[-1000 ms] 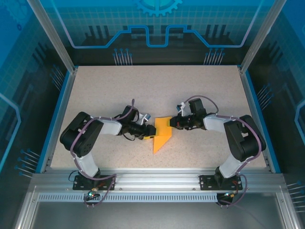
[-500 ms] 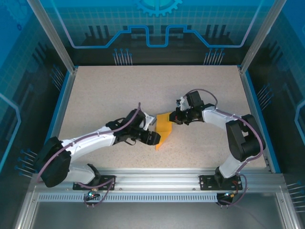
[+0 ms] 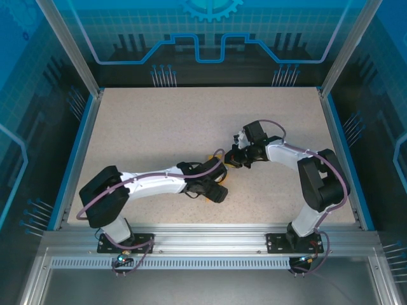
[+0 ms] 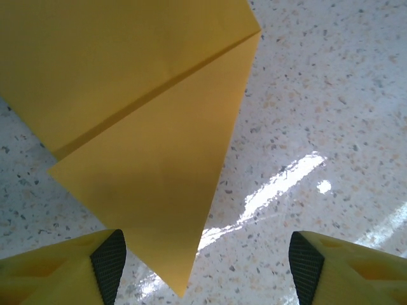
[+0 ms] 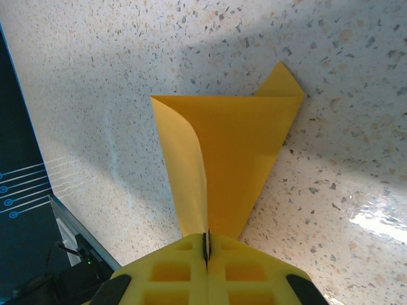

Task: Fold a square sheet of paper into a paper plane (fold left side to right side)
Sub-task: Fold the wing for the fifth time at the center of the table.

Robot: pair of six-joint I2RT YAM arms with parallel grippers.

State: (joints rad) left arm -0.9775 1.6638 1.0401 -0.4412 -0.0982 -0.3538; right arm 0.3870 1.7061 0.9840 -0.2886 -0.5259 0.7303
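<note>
The square sheet of paper (image 4: 146, 127) is yellow and folded into a pointed, layered shape lying on the speckled table. In the left wrist view its tip reaches down between the jaws of my left gripper (image 4: 206, 267), which stands open just above it and touches nothing. My right gripper (image 5: 206, 244) is shut on the paper's (image 5: 235, 152) near edge, and one flap curls up from the pinch. From above, my left gripper (image 3: 215, 189) hangs over most of the paper (image 3: 213, 156). My right gripper (image 3: 230, 159) sits at the paper's right side.
The speckled beige tabletop (image 3: 152, 121) has a blue rim (image 3: 79, 149) and metal frame posts around it. The left arm (image 3: 152, 183) lies stretched across the front middle of the table. The right arm (image 3: 299, 159) reaches in from the right.
The left arm swung right and its gripper came over the paper, jaws opening wider. The right gripper stayed in place, still pinching the paper. The paper is now mostly covered from above.
</note>
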